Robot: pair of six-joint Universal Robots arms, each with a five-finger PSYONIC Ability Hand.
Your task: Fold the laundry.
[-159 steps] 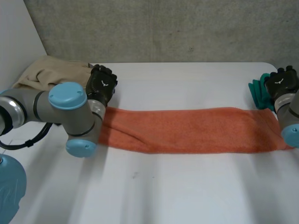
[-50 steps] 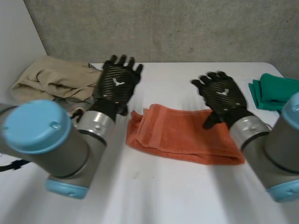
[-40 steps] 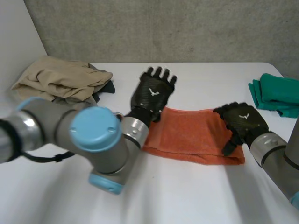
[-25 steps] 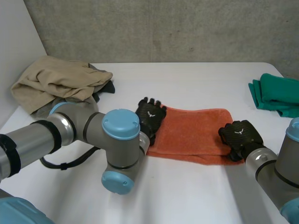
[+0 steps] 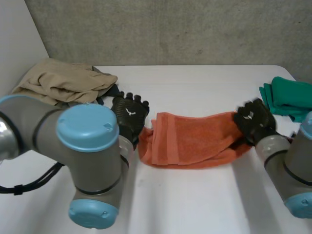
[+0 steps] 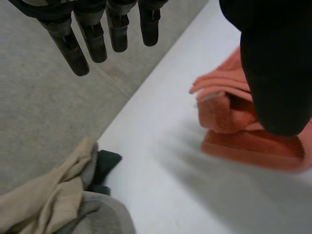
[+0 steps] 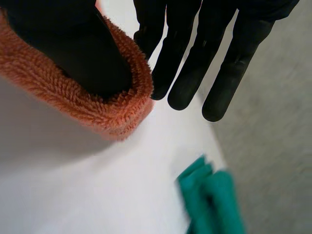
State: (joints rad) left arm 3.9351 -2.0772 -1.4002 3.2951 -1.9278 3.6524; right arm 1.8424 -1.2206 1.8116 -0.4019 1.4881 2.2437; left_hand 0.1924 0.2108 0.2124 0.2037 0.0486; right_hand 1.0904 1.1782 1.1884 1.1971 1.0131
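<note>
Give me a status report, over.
Left hand open at bunched end of towel. Right hand pinching the other end. Beige pile and green cloth lie apart from it.

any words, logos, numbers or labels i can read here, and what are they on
No readable words or numbers anywhere.
Back of the left hand: a small white emblem, no letters.
Back of the right hand: a similar white mark, too blurred to read.
On the towel, beige clothes and green cloth: no tag or print shows.
</note>
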